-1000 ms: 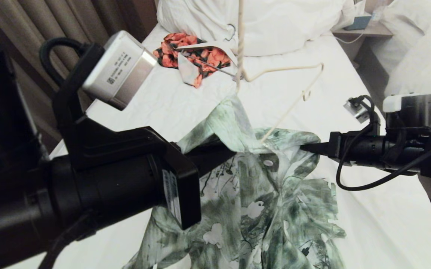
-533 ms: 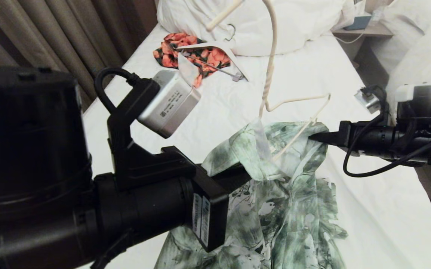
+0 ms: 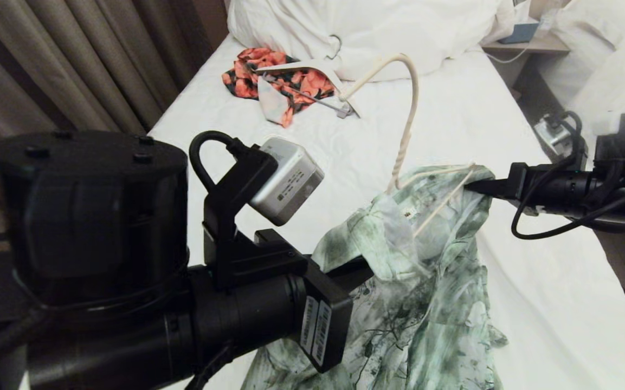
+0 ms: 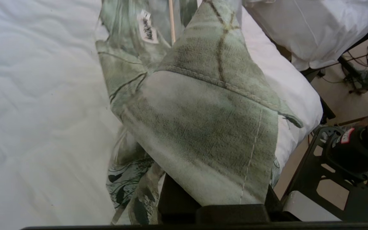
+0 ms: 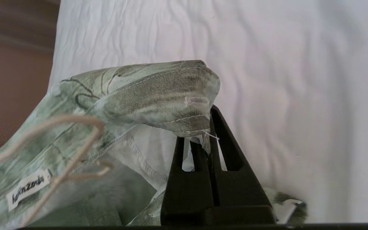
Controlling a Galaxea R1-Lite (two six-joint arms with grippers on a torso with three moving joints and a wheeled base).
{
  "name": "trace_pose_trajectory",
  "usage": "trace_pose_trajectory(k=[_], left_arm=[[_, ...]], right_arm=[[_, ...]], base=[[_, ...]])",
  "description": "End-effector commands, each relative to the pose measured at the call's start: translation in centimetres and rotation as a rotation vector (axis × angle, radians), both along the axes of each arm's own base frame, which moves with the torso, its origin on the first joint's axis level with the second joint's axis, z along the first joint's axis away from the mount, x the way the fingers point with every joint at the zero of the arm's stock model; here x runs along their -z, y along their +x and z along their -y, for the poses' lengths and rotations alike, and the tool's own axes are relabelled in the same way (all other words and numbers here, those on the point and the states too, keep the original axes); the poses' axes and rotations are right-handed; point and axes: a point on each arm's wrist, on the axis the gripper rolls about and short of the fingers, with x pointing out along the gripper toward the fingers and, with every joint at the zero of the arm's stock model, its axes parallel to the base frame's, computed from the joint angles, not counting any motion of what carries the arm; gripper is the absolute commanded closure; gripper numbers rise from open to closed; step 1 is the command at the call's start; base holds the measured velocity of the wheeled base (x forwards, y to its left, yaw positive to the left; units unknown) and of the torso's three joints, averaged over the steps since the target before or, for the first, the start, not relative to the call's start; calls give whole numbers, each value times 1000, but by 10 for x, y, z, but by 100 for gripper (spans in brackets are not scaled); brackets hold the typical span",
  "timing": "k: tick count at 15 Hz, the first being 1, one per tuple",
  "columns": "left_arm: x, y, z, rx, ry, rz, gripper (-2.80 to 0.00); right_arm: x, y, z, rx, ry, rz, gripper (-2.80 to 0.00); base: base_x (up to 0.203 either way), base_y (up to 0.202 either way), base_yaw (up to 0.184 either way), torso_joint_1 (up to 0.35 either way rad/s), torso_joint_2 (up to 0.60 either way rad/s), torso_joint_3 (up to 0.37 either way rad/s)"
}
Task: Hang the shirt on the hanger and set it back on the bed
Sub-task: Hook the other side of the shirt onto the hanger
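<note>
The right gripper [image 5: 206, 140] is pinched tight on the shirt [image 3: 426, 281] at one shoulder, on the right side. The left gripper [image 3: 363, 265] is pinched on the other shoulder, and cloth drapes over its tip so I cannot see the fingers well. I think the two grips hold the shirt's top wide, so the neck hole stays open around the hanger [image 3: 407, 124]. The hanger's hook and twisted neck stick up out of the collar. One thin arm of it runs down inside the cloth near the label. The rest of the shirt hangs down and lies on the bed [image 3: 534, 303]. Further up the bed lies an orange-red garment [image 3: 279, 81] with a white hanger on it.

Compared with a second ago, the left gripper sits lower. The hanger has sunk with it: before, its arm stood clear above the shirt, and now it shows against the top of the shirt. The hook, which was out of the picture, now shows.
</note>
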Motion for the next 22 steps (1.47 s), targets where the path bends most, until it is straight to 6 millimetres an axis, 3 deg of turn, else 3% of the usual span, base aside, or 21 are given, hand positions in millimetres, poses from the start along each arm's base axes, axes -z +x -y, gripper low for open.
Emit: trace_pose_trajectory(k=[1,8,12,15,22], left_arm=[[7,3,6,-4,22,-12,0],[13,4,10,-1,41,-23,0],[10,3,8,0,34,-15,0],[6,-1,7,9,22,-9,0],[-7,-8,-1,23,-37,15,0]], right_arm=[[-1,0,2,5,3,5,0],[-21,-7,3,5,5,33,0],[-44,-25,1,-6,9,72,0],[-64,-32,-7,-39,-3,123,0],[-110,-46,-46,-194,-78,275,0]], base=[[0,0,0,0,0,0],[0,0,0,0,0,0],[0,0,0,0,0,0],[0,0,0,0,0,0],[0,0,0,0,0,0]])
